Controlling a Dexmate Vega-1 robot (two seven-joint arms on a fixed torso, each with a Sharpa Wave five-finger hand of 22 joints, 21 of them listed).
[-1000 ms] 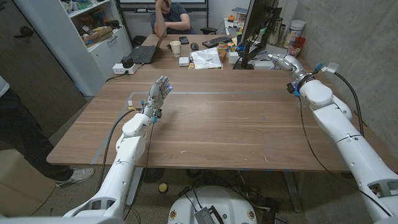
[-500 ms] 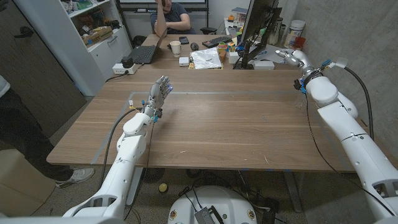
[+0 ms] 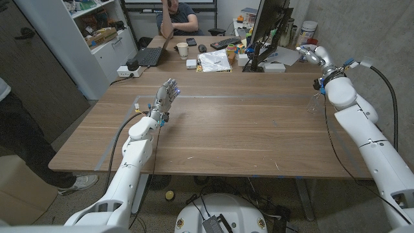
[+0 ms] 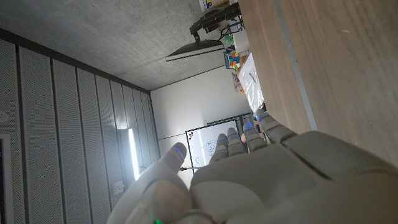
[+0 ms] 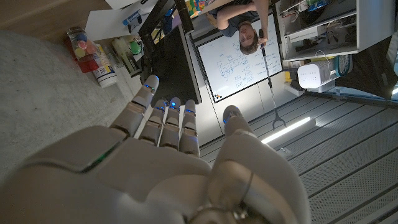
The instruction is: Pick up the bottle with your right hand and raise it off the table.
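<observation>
Bottle (image 3: 309, 31): white, upright at the far right corner of the table (image 3: 233, 129), beside a red-lidded jar (image 3: 306, 46). My right hand (image 3: 312, 55) hangs raised near it, fingers straight and close together, holding nothing. My left hand (image 3: 166, 96) stands upright, fingers apart, empty.

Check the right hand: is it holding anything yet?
No, the right hand is open: its fingers reach out, slightly apart, with nothing between them, pointing toward the containers by the wall.
</observation>
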